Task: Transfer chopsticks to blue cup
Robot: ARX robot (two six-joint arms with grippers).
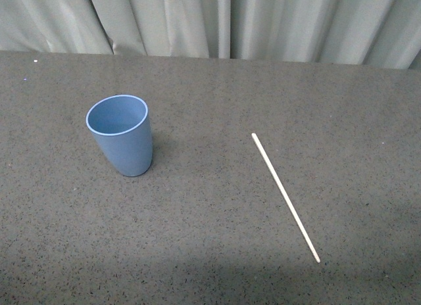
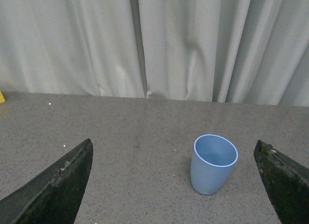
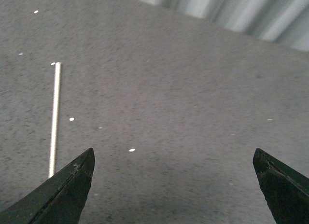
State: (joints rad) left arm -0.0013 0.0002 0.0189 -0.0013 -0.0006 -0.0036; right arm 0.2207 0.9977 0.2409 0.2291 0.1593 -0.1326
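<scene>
The blue cup [image 1: 121,135] stands upright and empty on the grey table, left of centre in the front view. The chopsticks [image 1: 285,196], one thin cream-white stick, lie flat to its right, slanting toward the front right. Neither arm shows in the front view. My left gripper [image 2: 174,147] is open, and the blue cup [image 2: 213,164] stands on the table ahead of it, nearer one finger, untouched. My right gripper [image 3: 174,156] is open over bare table. The chopsticks [image 3: 54,119] lie beyond one of its fingers [image 3: 67,190], apart from it.
A pale pleated curtain [image 1: 217,22] hangs along the table's far edge. The speckled grey table [image 1: 210,252] stretches across the whole front view. A small yellow thing [image 2: 1,96] shows at the picture's edge in the left wrist view.
</scene>
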